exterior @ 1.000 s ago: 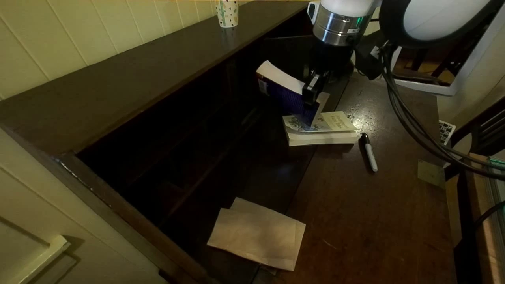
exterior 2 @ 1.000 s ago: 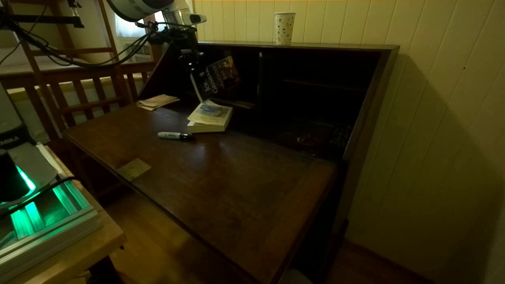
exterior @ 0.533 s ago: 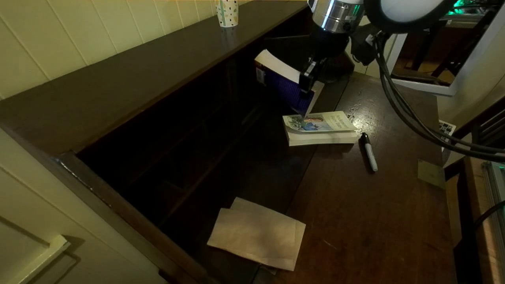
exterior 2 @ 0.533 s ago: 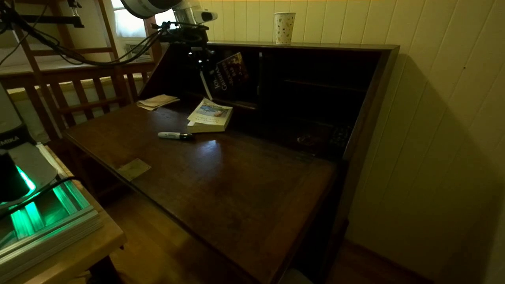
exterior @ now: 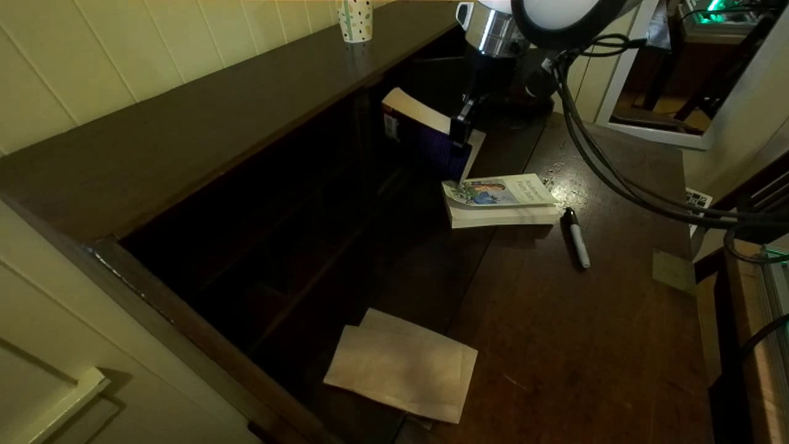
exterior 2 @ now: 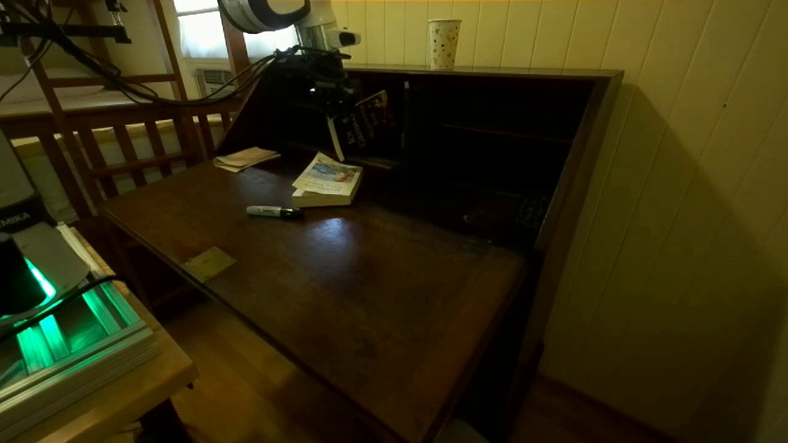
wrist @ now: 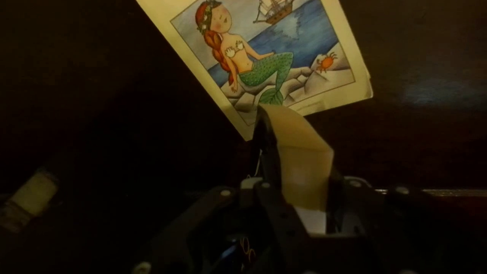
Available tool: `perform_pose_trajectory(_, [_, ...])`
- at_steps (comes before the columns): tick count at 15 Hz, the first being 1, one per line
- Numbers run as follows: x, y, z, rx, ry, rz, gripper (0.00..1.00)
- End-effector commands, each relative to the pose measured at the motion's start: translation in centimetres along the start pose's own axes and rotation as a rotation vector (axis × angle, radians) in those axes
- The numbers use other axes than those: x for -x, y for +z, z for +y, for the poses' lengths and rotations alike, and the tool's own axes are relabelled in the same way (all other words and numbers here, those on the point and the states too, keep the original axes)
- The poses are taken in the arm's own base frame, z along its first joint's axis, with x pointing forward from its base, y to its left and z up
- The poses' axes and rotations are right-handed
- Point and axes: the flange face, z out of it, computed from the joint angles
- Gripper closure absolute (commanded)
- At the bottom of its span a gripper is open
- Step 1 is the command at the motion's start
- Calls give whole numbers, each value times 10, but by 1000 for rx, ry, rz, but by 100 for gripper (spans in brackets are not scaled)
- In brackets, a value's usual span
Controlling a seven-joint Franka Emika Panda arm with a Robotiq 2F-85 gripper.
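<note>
Apparently, grasping is done: my black two-fingered gripper [exterior: 461,131] pinches the thick purple-backed paperback [exterior: 430,140] near the cream mermaid-covered book [exterior: 502,192], and release, I judge, is left.

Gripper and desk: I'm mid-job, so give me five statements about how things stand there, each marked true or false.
1. The gripper holds the purple book. True.
2. The mermaid book lies on the desk. True.
3. The marker rests on top of the mermaid book. False: the marker lies on the desk, beside it.
4. The purple book lies flat on the desk. False: the gripper holds it tilted.
5. The cup stands upright on the top ledge. True.
</note>
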Motion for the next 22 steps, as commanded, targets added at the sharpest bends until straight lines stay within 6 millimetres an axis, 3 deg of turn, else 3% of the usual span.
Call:
perform_pose_trajectory(1, [-23, 10, -2, -29, -51, -29, 93])
perform_pose_trajectory(4, [-32, 17, -1, -30, -94, -56, 93])
perform_pose_trajectory(11, [-58, 18, 21, -25, -137, -9, 93])
perform_pose_trajectory(22, [-78, 52, -3, -35, -236, 32, 93])
